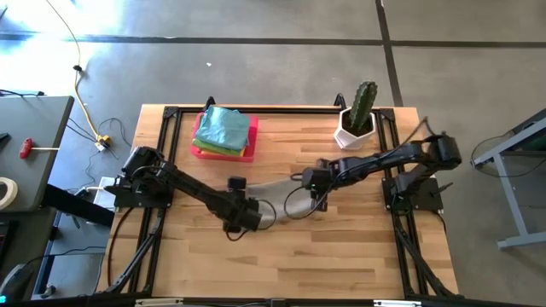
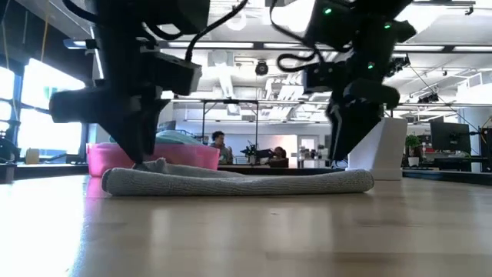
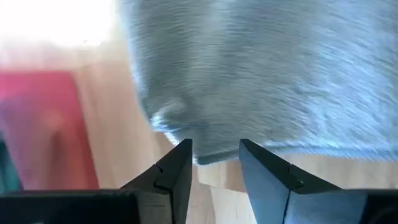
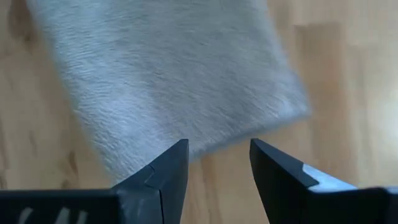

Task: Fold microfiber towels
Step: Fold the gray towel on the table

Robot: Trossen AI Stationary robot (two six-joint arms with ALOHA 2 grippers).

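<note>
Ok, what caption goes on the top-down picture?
Both end effectors, left and right, open over a grey towel; folded towels wait on the pink tray.

- Grey towel [image 1: 275, 201] lies flat mid-table, spanning the gap between both grippers
- Left gripper [image 1: 245, 219] stands at one end of it, right gripper [image 1: 317, 182] at the other; both arms slant inward across the middle of the table [image 1: 341, 264]
- Pink tray [image 1: 223, 152] with stacked towels [image 1: 225, 130] fills the far left corner
- Potted cactus [image 1: 358, 119] stands tall at the far right corner, just behind the right arm
- Near half of the table is bare wood, open to a reach
- Far edge between tray and cactus is open
</note>
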